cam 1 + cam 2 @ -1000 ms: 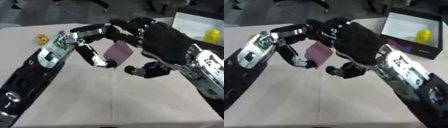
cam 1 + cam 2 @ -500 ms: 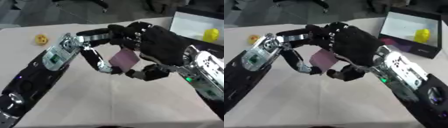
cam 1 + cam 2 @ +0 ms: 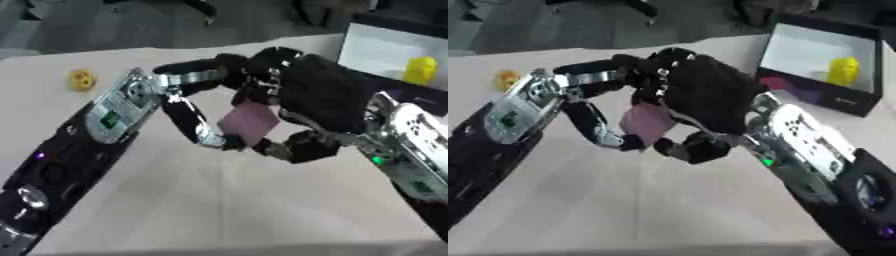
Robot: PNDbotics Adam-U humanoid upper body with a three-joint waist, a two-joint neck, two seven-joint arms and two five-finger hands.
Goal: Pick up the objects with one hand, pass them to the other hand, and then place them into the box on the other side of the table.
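Pink cube-like object [image 3: 250, 121], squarish in outline, is held above the desk [image 3: 262, 200] at mid-frame, between both hands. Nearest the camera, the left forearm runs up from the lower left corner and the right forearm from the lower right, both above the pale bare desk surface. The left hand [image 3: 175, 95] reaches in from the left; one of its fingers [image 3: 194, 125] curls down and under the object's lower left corner, and another stretches across above its top edge, so the fingers bracket the object and pinch it. The right hand [image 3: 706, 95] comes in from the right, its dark back toward the camera; its fingers curl over the object's upper right part and its thumb [image 3: 697, 147] is bent in just below the object's lower edge, so this hand also closes on the object. Exact contact points under the right hand are hidden. Farther off, at the left, a small yellow item [image 3: 82, 79] lies on the desk, well apart from the hands. At the far right stands the box [image 3: 815, 92], dark-walled with a pale floor, containing a yellow object [image 3: 842, 70].
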